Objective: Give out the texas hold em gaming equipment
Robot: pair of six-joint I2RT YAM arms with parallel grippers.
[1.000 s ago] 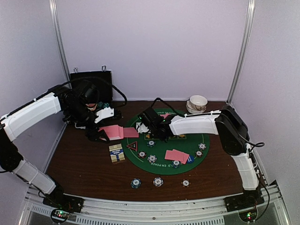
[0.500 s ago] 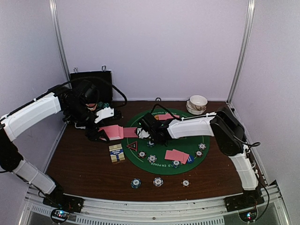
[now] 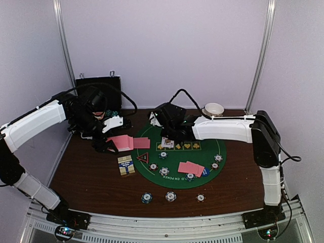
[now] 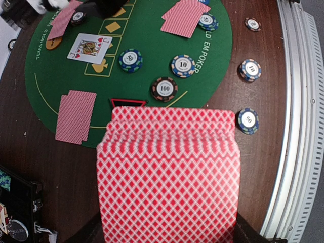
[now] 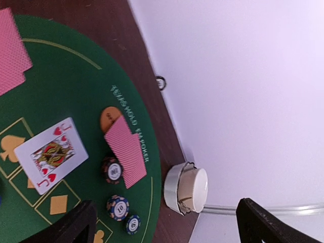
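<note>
- Left jaws: I read them as closed on a fanned stack of pink-backed playing cards (image 4: pixel 167 172). The backs carry a red diamond lattice and the top edges are stepped. The stack is held over the dark brown wooden worktop (image 3: pixel 86 177) at the left rim of the round green felt mat (image 4: pixel 45 76).
- Right jaws: spread wide with nothing between them, over the far part of the mat.
- Face-up jack of hearts card (image 5: pixel 51 152): lies flat on the mat's printed yellow suit squares.
- Orange disc button (image 5: pixel 108 116): sits at the far rim of the mat. A far pair of pink-backed cards (image 5: pixel 129 152) overlaps its edge, with a dark stripe-edged chip (image 5: pixel 112 170) touching that pair.
- Red-black triangle marker (image 3: pixel 143 157): sits on the left part of the mat. In the left wrist view the held stack partly hides it.
- Black "100" chip (image 4: pixel 164 89), pale "10" chip (image 4: pixel 183 65) and blue-green chip (image 4: pixel 130 60): lie near each other at mid-mat.
- Row of three chips (image 3: pixel 170 196): lies on the bare worktop, nearer than the mat.
- Blue disc button (image 3: pixel 205 172): lies just beside a near-right pair of pink-backed cards (image 3: pixel 191 167).
- Left pair of pink-backed cards (image 4: pixel 75 116): lies face down at the mat's left edge.
- Stacked white bowls (image 5: pixel 187 187) stand far right; the black hard case (image 3: pixel 98 88) stands far left.
</note>
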